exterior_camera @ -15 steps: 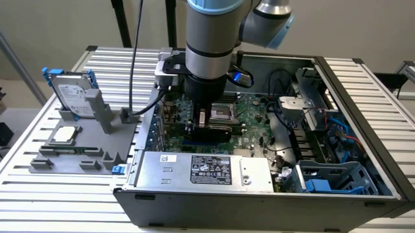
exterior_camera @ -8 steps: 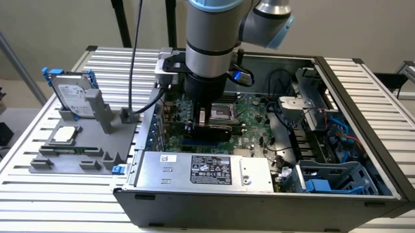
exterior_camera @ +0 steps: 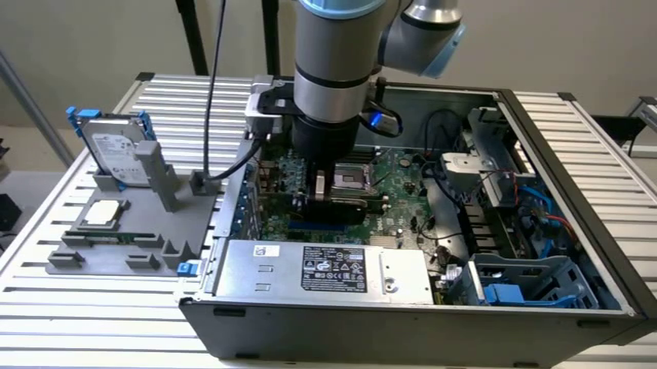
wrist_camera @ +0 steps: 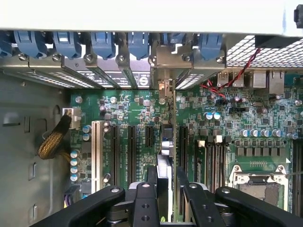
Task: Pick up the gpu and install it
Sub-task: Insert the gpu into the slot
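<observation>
In the exterior view, the gripper (exterior_camera: pixel 337 198) is reaching down into the open computer case (exterior_camera: pixel 575 154) and holding the gpu (exterior_camera: pixel 345 209) upright over the motherboard (exterior_camera: pixel 402 174). The hard drive (exterior_camera: pixel 115 154) is standing at nine o'clock, outside the case. In the wrist view, the fingers (wrist_camera: pixel 146 196) are clamping the thin card edge-on among the expansion slots (wrist_camera: pixel 130 142).

Colours as I find them:
- My gripper (wrist_camera: pixel 166 174): matt black.
- gpu (wrist_camera: pixel 164 161), seen edge-on: silver-grey and black.
- Motherboard (wrist_camera: pixel 236 118): green, with black slots and one white slot (wrist_camera: pixel 98 146).
- Card latches (wrist_camera: pixel 102 42): blue.
- My arm (exterior_camera: pixel 334 61): silver-grey with a pale blue ring.
- Hard drive (exterior_camera: pixel 111 150): silver with blue rails.
- Holder (exterior_camera: pixel 103 265): grey.
- Power supply (exterior_camera: pixel 257 269): silver with a black label.
- Table (exterior_camera: pixel 575 131): ribbed silver slats.
</observation>
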Controlling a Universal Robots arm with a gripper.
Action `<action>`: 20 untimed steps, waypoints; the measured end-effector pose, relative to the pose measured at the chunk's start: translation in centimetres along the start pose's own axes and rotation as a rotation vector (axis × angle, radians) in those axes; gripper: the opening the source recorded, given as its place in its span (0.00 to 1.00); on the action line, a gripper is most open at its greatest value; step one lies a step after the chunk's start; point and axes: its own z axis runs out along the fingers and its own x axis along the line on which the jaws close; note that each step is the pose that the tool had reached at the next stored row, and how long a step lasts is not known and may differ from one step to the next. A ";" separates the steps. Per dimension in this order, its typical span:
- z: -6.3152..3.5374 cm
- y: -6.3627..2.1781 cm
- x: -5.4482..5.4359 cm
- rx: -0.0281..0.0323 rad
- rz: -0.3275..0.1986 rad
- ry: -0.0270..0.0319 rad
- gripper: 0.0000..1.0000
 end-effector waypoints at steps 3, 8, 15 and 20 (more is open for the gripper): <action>0.08 0.00 0.0 -0.0002 0.000 0.0002 0.27; 0.24 -0.01 0.0 -0.0010 0.000 0.0004 0.27; 0.39 -0.02 0.0 -0.0075 0.000 0.0015 0.27; 0.37 -0.03 -0.1 -0.0114 0.000 0.0013 0.27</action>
